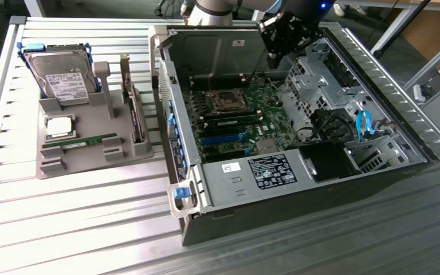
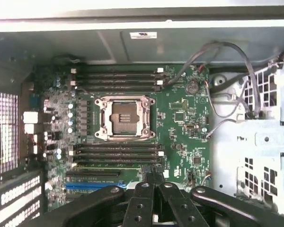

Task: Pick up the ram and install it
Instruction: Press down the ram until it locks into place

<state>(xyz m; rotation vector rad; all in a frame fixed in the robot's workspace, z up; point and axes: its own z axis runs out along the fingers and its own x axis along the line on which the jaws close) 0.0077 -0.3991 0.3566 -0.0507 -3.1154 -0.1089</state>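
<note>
Long green ram (image 1: 80, 141) with dark chips lies flat in grey holder (image 1: 90, 150)

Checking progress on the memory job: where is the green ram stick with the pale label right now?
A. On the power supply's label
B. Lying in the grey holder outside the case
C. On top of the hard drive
B: the ram lies flat in the grey holder, at the exterior view's left of the open case.

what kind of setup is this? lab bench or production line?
Probably a lab or workshop bench for PC assembly trials, not a line. An open computer case lies on a ribbed metal table, a grey parts holder keeps the ram and a hard drive, and the gripper hangs over the motherboard.
</note>
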